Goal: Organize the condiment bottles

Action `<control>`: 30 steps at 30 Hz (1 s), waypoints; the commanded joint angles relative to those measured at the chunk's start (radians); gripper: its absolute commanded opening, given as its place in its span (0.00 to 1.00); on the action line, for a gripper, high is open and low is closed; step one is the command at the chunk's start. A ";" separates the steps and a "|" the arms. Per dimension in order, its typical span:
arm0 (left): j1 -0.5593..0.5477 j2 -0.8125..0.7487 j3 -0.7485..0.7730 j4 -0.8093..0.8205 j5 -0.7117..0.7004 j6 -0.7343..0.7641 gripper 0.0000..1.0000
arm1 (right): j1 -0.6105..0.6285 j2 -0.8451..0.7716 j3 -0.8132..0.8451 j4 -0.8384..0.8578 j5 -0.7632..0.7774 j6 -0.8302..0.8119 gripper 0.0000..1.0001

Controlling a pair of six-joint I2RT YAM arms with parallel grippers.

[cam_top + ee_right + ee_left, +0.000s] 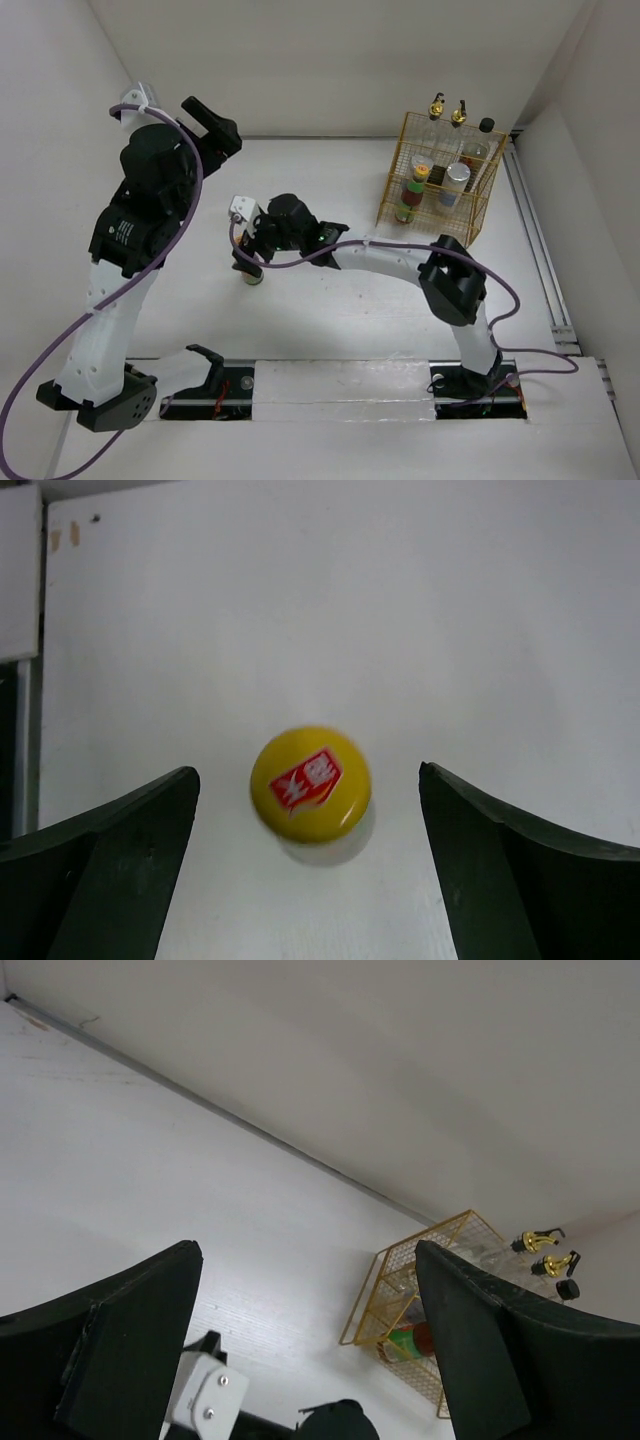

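Note:
One yellow-capped sauce bottle [253, 279] stands alone on the table left of centre. In the right wrist view its yellow cap [311, 783] with a red logo lies between the fingers. My right gripper [250, 266] [308, 772] is open around it, not touching. The other bottles stand in the gold wire basket [483, 210]: two gold-topped cruets [447, 109], a black-capped bottle [485, 128], a yellow-capped bottle [420, 170] and two silver-lidded shakers [457, 174]. My left gripper [214, 125] [307, 1250] is open and empty, raised at the back left.
The basket [400, 1260] stands at the back right near the wall corner. White walls close the table at the back and both sides. A rail [535, 250] runs along the right edge.

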 commanded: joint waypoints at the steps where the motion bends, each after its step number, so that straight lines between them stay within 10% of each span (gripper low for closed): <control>1: 0.002 -0.017 -0.030 0.016 0.015 -0.004 0.84 | 0.001 0.070 0.122 0.109 0.026 0.006 0.96; 4: 0.002 -0.037 -0.039 0.016 0.003 -0.004 0.84 | 0.001 0.111 0.174 0.131 0.011 0.027 0.93; 8: 0.002 -0.046 -0.057 0.006 -0.008 0.005 0.84 | 0.001 0.096 0.150 0.172 0.000 0.076 0.35; 12: 0.002 -0.046 -0.080 0.020 -0.008 0.005 0.84 | -0.025 -0.037 0.057 0.172 0.010 0.087 0.11; 22: -0.030 0.039 -0.192 0.183 0.243 0.119 0.87 | -0.340 -0.687 -0.149 -0.057 0.086 0.133 0.02; 30: -0.030 0.171 -0.241 0.284 0.354 0.194 1.00 | -0.757 -0.887 -0.106 -0.378 0.138 0.142 0.02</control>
